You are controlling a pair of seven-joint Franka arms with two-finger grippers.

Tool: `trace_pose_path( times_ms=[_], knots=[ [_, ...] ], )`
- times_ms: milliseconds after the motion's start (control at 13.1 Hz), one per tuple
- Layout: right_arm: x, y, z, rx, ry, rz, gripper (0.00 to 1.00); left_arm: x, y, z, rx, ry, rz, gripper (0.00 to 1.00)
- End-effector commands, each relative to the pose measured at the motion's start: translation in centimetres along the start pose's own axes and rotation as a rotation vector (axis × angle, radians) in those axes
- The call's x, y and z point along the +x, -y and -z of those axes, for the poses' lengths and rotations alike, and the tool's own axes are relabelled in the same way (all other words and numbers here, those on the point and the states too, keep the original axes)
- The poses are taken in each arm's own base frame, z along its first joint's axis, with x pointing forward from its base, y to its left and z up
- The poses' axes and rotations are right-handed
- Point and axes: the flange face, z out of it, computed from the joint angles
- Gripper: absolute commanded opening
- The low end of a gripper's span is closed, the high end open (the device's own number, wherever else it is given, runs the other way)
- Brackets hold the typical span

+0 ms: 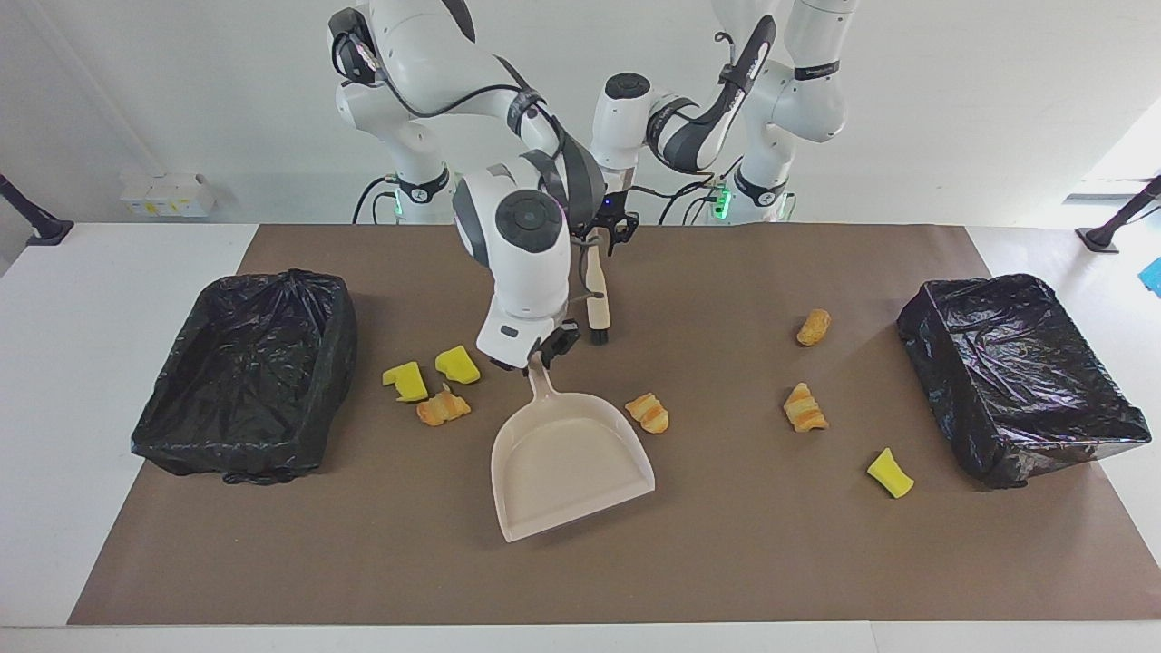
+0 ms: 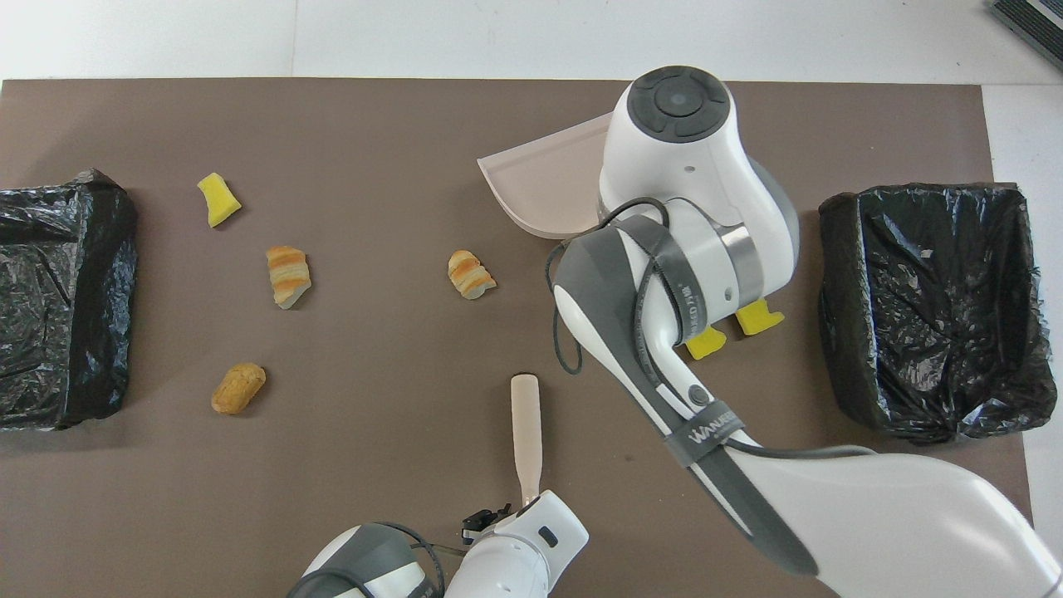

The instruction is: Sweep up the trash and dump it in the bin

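Trash lies scattered over the brown mat (image 1: pixel 726 562) on the table (image 1: pixel 54 408). Right claw (image 1: pixel 537 355) hangs over a cluster of three bits toward the right arm's end: two yellow foam wedges (image 1: pixel 405 381) (image 1: pixel 458 364) and an orange striped lump (image 1: pixel 443 408), all just beside the claw and the dustpan handle. Right claw is clamped on the handle of the beige dustpan (image 1: pixel 567 462); pan mouth points away from the robots, pan tilted. One striped lump (image 1: pixel 649 413) sits just beside the pan's edge toward the left arm's end.

Left claw (image 1: pixel 606 224) is over the mat's robot-side edge, closing on one end of the brush (image 1: pixel 596 295), which lies nearly flat with its other end toward the middle of the mat.

Toward the left arm's end: a plain tan lump (image 1: pixel 814 326), a striped lump (image 1: pixel 804 407), a yellow wedge (image 1: pixel 889 472), well apart from both claws.

Count: trash seven bits — three yellow wedges, four orange-tan lumps. Bins two, black-lined, one at each end (image 1: pixel 249 372) (image 1: pixel 1020 376). Dustpan one, brush one
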Motion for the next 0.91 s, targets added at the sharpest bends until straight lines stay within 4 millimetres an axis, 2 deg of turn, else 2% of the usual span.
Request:
trace_pose_path(
  times_ms=[0, 152, 381, 457, 610, 838],
  knots=[
    [-3.9, -1.6, 2.3, -0.001, 0.043, 0.211, 0.00, -0.3, 0.0, 0.1, 0.016, 0.010, 0.011, 0.00],
    [-5.9, -3.8, 2.4, -0.053, 0.068, 0.380, 0.00, 0.2, 0.2, 0.3, 0.012, 0.005, 0.022, 0.00],
    [-6.1, -4.6, 0.8, -0.097, 0.050, 0.679, 0.00, 2.3, 0.4, 2.9, 0.064, 0.041, 0.061, 0.00],
    [-6.2, -5.7, -0.1, -0.123, 0.072, 0.790, 0.00, 3.7, 1.1, 4.1, 0.082, 0.051, 0.088, 0.00],
    [-6.5, -6.0, -1.8, -0.147, 0.137, 0.957, 0.00, 5.7, 2.7, 6.1, 0.104, 0.057, 0.134, 0.00],
    [-6.1, -7.0, -2.7, -0.162, 0.108, 1.130, 0.00, 10.1, 6.1, 6.9, 0.127, 0.025, 0.170, 0.00]
  ],
)
